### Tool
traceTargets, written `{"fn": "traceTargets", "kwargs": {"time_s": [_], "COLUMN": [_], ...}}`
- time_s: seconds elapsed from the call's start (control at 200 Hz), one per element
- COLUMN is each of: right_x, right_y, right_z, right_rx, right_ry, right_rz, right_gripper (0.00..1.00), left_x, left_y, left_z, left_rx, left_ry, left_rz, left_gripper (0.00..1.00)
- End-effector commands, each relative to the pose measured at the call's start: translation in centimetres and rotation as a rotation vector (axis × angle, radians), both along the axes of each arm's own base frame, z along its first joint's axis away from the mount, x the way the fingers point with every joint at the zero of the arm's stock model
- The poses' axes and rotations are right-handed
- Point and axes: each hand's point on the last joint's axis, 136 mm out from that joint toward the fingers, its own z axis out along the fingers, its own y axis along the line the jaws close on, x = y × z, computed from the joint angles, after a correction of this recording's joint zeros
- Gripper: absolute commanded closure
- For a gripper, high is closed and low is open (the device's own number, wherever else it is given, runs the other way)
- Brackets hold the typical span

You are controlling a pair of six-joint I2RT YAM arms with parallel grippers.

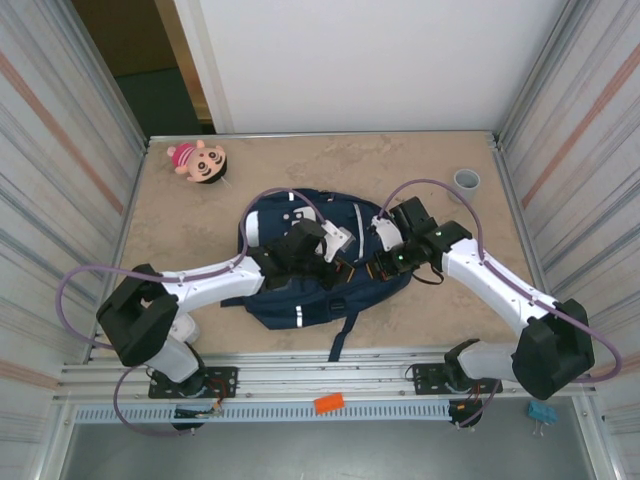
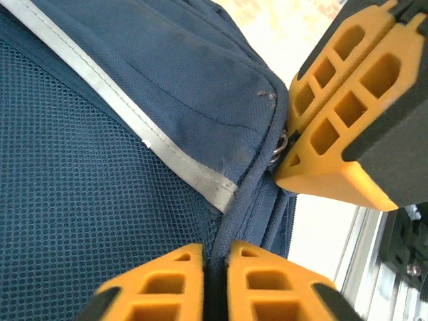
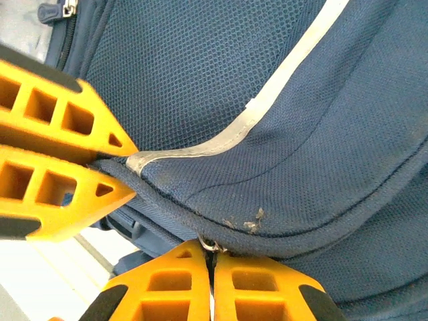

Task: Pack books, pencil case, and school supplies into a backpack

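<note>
left end effector [image 2: 215, 253] nipping backpack [image 2: 134, 200] seam | right end effector [image 3: 212, 257] clamped on zip ring [image 3: 208, 243] | top cam: doll [image 1: 198, 160]; cup [image 1: 467, 180]

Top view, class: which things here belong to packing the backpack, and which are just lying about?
Belong to the job: backpack; left gripper and right gripper, both pinching it.
Just lying about: pink plush doll; grey cup.
</note>
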Motion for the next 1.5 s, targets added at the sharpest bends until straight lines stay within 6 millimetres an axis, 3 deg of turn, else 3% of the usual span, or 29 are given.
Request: {"fn": "traceTargets", "kwargs": {"time_s": [0.0,0.215,0.521,0.611,0.682,0.752,0.797,0.842,0.992,1.133,1.323,1.493], "right_x": [0.1,-0.9,-0.5,-0.3,-0.2,0.0,0.1,0.3,0.7,-0.1,-1.6,-0.8], "right_y": [-0.4,1.0,1.4,0.9,0.1,-1.1,-2.3,-3.4,-4.9,-4.2,-1.4,-0.8], "right_z": [-0.5,0.7,4.0,3.8,3.1,2.4,2.0,1.9,3.6,4.8,2.7,0.2], "right_rx": [-0.02,0.11,0.294,0.261,0.209,0.131,0.059,-0.013,-0.068,-0.014,-0.016,-0.108], "right_ry": [0.076,0.28,0.388,0.372,0.359,0.324,0.277,0.215,-0.012,-0.156,-0.184,-0.194], "right_rz": [-0.085,-0.139,-0.206,-0.218,-0.233,-0.264,-0.29,-0.314,-0.366,-0.336,-0.228,-0.196], "right_gripper": [0.99,1.0,0.99,0.98,0.96,0.8,0.68,0.64,0.61,0.58,0.57,0.57], "left_x": [-0.8,-0.8,-0.7,0.5,0.8,0.4,-0.1,-0.6,-1.6,-1.7,-1.2,-1.3], "left_y": [1.8,3.1,1.5,0.9,0.3,-0.2,-0.5,-0.6,-0.7,-0.8,-0.7,-0.6], "left_z": [0.1,-0.2,-0.1,-0.3,-0.4,-0.6,-0.6,-0.6,-0.8,-0.7,0.0,0.4], "left_rx": [0.036,0.101,0.177,0.181,0.169,0.142,0.116,0.096,0.054,0.028,-0.02,-0.031], "left_ry": [0.015,-0.093,-0.405,-0.454,-0.456,-0.426,-0.402,-0.381,-0.324,-0.281,-0.228,-0.224], "left_rz": [0.023,-0.008,-0.229,-0.207,-0.206,-0.219,-0.233,-0.243,-0.257,-0.246,-0.219,-0.223], "left_gripper": [0.71,0.39,0.3,0.4,0.6,0.85,0.95,1.0,1.0,1.0,1.0,1.0]}}
